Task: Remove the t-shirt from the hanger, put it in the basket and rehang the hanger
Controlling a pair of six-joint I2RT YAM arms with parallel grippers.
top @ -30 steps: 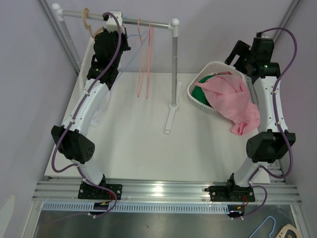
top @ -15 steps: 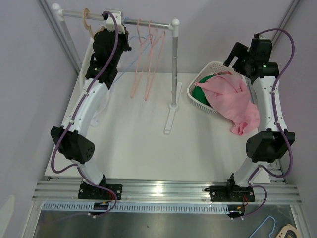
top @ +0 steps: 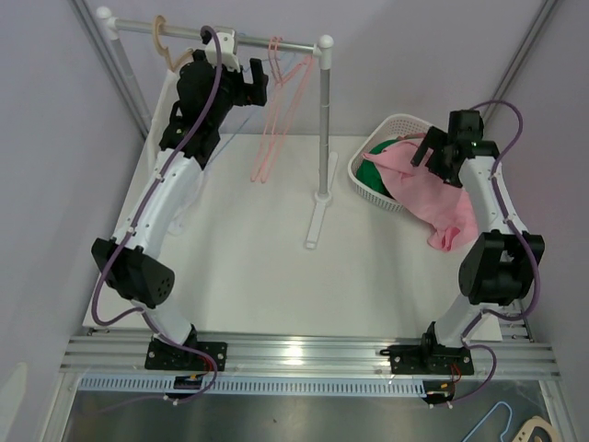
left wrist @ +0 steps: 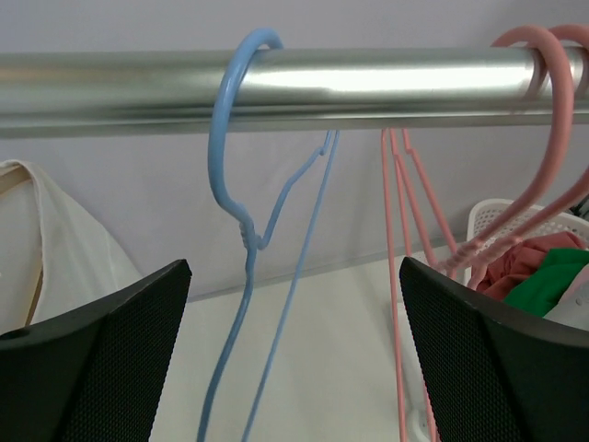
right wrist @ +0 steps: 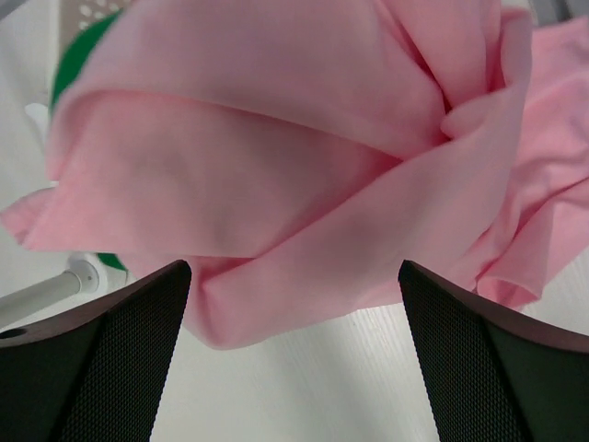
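The pink t-shirt (top: 433, 184) lies off any hanger, heaped in the white basket (top: 398, 122) and spilling over its near rim onto the table. It fills the upper half of the right wrist view (right wrist: 276, 157). My right gripper (top: 434, 161) hovers open just above it (right wrist: 294, 359), gripping nothing. Bare pink hangers (top: 274, 110) hang on the metal rail (left wrist: 386, 83). A thin blue hanger (left wrist: 241, 230) hangs beside the pink ones (left wrist: 543, 138). My left gripper (top: 258, 87) is open just under the rail (left wrist: 294, 368), the blue hanger's neck between its fingers.
A wooden hanger (top: 164, 37) hooks the rail's left end, and a cream cloth (left wrist: 55, 249) hangs there beside my left arm. A green garment (top: 370, 171) lies in the basket. The rail's post (top: 324, 120) and foot (top: 316, 226) stand mid-table.
My left gripper has opened and drawn slightly right of the rail. The pink hangers swing on the rail. My right gripper has dropped to just above the pink t-shirt.
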